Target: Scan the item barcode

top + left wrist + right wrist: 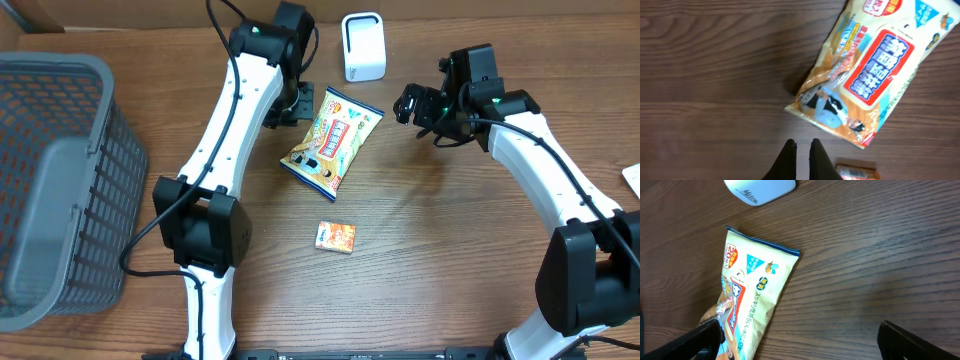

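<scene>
A yellow snack bag (330, 138) with red and blue print lies flat in the middle of the table. A white barcode scanner (363, 46) stands behind it. My left gripper (300, 103) hovers by the bag's far left corner. In the left wrist view it (803, 150) is shut with nothing between its fingers, and the bag (870, 70) lies apart from it. My right gripper (415, 108) hangs to the right of the bag. In the right wrist view it (800, 340) is open wide over bare wood, its left finger (690, 342) next to the bag (752, 295).
A small orange box (336, 237) lies nearer the front, and its edge (857, 172) shows in the left wrist view. A grey mesh basket (60, 180) fills the left side. The scanner (760, 189) sits at the top of the right wrist view.
</scene>
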You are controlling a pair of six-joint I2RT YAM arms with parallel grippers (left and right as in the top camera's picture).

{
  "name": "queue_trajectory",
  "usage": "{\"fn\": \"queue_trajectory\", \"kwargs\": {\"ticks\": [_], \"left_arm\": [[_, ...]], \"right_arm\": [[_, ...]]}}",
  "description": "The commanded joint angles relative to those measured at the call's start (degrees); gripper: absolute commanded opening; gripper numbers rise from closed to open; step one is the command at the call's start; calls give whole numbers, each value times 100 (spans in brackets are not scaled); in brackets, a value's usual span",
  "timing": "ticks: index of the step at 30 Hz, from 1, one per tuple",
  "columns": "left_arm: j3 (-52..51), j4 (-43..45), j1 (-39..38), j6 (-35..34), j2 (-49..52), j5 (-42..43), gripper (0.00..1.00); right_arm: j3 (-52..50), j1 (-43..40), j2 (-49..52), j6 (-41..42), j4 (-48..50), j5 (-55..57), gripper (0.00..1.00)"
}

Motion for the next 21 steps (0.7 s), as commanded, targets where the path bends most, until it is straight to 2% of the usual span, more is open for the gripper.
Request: {"fn": "queue_trajectory", "kwargs": {"ticks": [1, 3, 4, 7, 12, 14, 21], "left_arm": [[105, -170, 59, -293, -127, -258, 4], [17, -155, 133, -492, -127, -256, 12], [-20, -122, 173, -560, -127, -256, 22], [-232, 96, 352, -697, -127, -136, 64], [-400, 164, 588, -887, -127, -70, 93], [-409, 142, 691, -1010, -127, -63, 100], [-409, 170, 793, -1069, -127, -90, 100]], "right_arm": [[-46, 4, 61, 31, 31, 13, 100], [-50, 4, 72, 31, 103, -243, 100], [-52, 17, 85, 35, 166, -391, 100], [-52, 111, 234, 452, 348, -592, 100], [-52, 396, 756, 1436, 730, -837, 100], [-52, 557, 1080, 1853, 938, -1121, 100], [-52, 841, 1554, 2623, 986, -1412, 100]]}}
